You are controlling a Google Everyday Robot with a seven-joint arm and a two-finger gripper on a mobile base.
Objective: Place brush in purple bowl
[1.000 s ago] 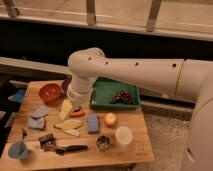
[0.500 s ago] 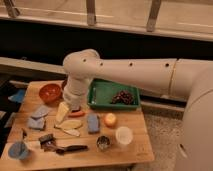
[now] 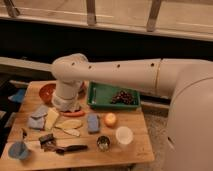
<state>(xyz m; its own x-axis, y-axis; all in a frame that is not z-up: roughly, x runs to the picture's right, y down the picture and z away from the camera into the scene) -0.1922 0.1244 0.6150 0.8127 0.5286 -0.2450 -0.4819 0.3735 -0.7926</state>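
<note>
Brush (image 3: pixel 60 146): flat on counter (image 3: pixel 135 152), well apart from hand (image 3: pixel 62 107), on its near side.
Hand: spread, empty, hanging above the clutter.
Purple bowl: not made out; likely hidden behind arm, beyond hand.
Risks: slim handle slipping from the pinch; drop into red bowl (image 3: pixel 46 91) beside hand by mistake.
In the way: sponge pieces (image 3: pixel 38 118) and yellow slices (image 3: pixel 70 124), between hand and brush.
Near brush: tin (image 3: pixel 103 143), blue cup (image 3: pixel 17 150).

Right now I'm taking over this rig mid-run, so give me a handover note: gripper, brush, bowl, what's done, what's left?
Gripper: open, empty, over the left-middle of the wooden table, behind the brush.
Small dark brush with a slim black handle: lying near the front edge, not grasped.
Round purple bowl: not visible; possibly hidden behind the arm.
Done: nothing yet.
Left: grasp the brush, locate the bowl, place the brush inside.
</note>
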